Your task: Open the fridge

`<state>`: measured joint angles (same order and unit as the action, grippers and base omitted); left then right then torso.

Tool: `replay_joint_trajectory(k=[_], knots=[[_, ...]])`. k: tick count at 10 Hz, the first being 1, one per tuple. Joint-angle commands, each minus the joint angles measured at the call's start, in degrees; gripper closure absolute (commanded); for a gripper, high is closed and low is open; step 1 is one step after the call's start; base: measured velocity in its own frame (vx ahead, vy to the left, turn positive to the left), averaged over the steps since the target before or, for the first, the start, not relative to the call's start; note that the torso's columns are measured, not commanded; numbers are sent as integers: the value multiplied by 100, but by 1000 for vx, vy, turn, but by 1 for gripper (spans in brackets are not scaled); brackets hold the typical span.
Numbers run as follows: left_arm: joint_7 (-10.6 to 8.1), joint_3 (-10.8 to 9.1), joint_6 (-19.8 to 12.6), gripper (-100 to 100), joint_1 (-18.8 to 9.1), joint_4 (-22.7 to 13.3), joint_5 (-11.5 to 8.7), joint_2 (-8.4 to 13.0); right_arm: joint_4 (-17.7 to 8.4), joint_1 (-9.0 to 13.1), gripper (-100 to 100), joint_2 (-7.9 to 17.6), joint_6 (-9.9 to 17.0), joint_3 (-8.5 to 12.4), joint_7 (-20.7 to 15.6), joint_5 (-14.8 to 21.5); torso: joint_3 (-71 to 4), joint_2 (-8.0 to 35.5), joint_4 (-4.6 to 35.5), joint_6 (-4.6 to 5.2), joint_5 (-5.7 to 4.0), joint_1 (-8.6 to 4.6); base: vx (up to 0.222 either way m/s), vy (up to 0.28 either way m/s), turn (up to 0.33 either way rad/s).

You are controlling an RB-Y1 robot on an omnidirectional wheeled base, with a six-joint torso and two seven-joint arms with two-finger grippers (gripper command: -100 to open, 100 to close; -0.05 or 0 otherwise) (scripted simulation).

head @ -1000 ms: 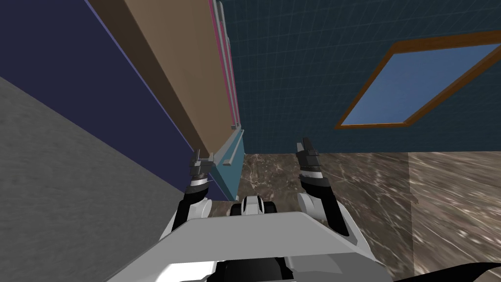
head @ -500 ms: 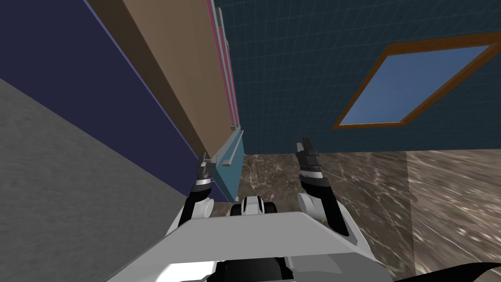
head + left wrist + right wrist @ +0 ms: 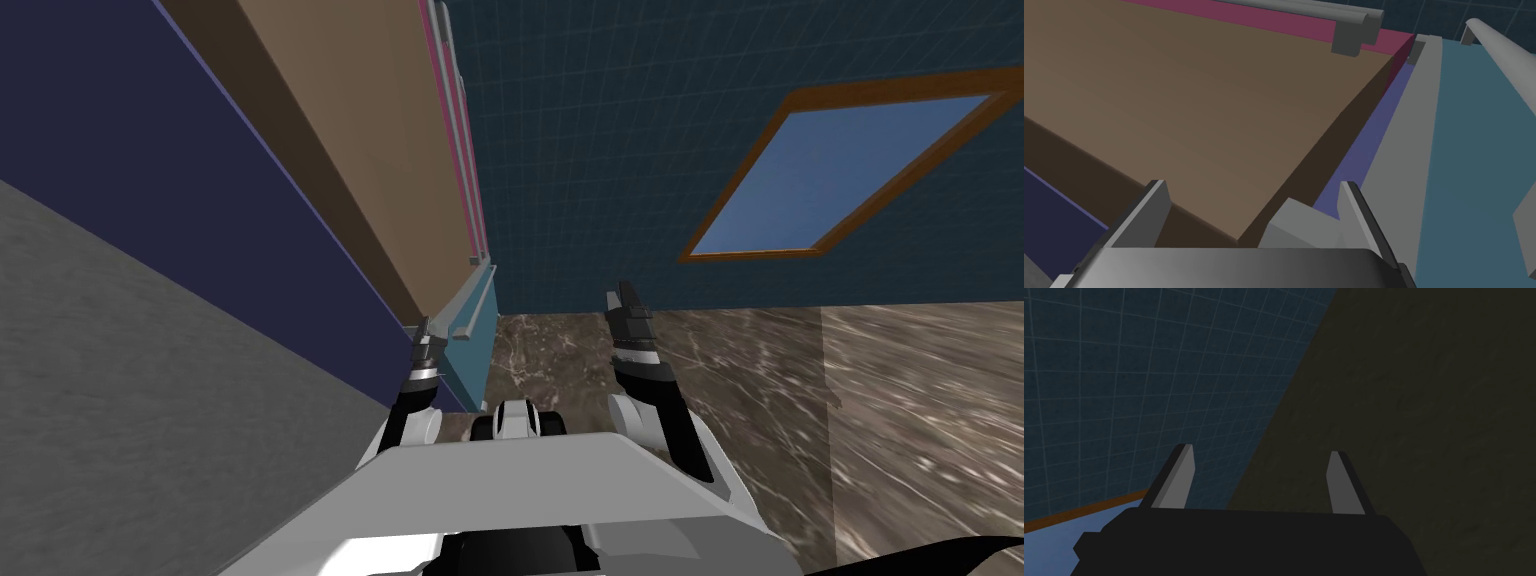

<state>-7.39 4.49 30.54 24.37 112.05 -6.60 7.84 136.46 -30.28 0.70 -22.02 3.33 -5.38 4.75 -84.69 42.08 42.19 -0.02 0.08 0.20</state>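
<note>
The left gripper has slid a little toward three o'clock in the last second, off the brown door and up to the corner of the lower door; the right arm has kept its place. The fridge stands at eleven o'clock from the robot, close by its left arm, showing a tall brown upper door. Along that door's three o'clock edge runs a second, magenta upper door, with two long grey handles where they meet, one on each. Below sits the teal lower door, with a pale grey rim and its own grey bar handle. From the left wrist, a lavender strip shows between the brown door and that rim. The left gripper's fingers are spread wide, gripping nothing: one over the brown door, the other right at the grey rim, a small grey block just inside it. The right gripper hovers at one o'clock from the chest, well apart from the fridge, above the brown marbled floor, fingers likewise wide. At twelve o'clock rises a dark teal tiled wall, and at two o'clock a blue pane in a brown frame. At nine o'clock of the fridge lie a dark navy surface, then a grey surface.
</note>
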Motion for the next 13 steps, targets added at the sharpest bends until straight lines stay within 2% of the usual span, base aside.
replay_joint_trajectory(k=[1, 9, 10, 13], knots=[[-10, 18, 3, -100, -69, -300, -2, -36, 0, 0, 0, 0, 0, 0, 0, 0, 6, 8, 3, 0, -2, -5, 1, 6, 1], [-52, 86, 16, -100, -232, -1106, -9, 94, 0, 1, 0, 0, 0, 0, 0, 0, -5, -21, -31, 9, 17, -1, 1, 0, -13], [-52, 86, 16, -100, -232, -1106, -9, 94, 0, 1, 0, 0, 0, 0, 0, 0, -12, -36, -46, 6, 27, 10, 0, 0, 0], [-77, 125, 24, -100, -325, -1567, -14, 131, 0, 0, 0, 0, 0, 0, 0, 0, -15, -31, -20, 1, 11, 12, -3, -6, -25]])
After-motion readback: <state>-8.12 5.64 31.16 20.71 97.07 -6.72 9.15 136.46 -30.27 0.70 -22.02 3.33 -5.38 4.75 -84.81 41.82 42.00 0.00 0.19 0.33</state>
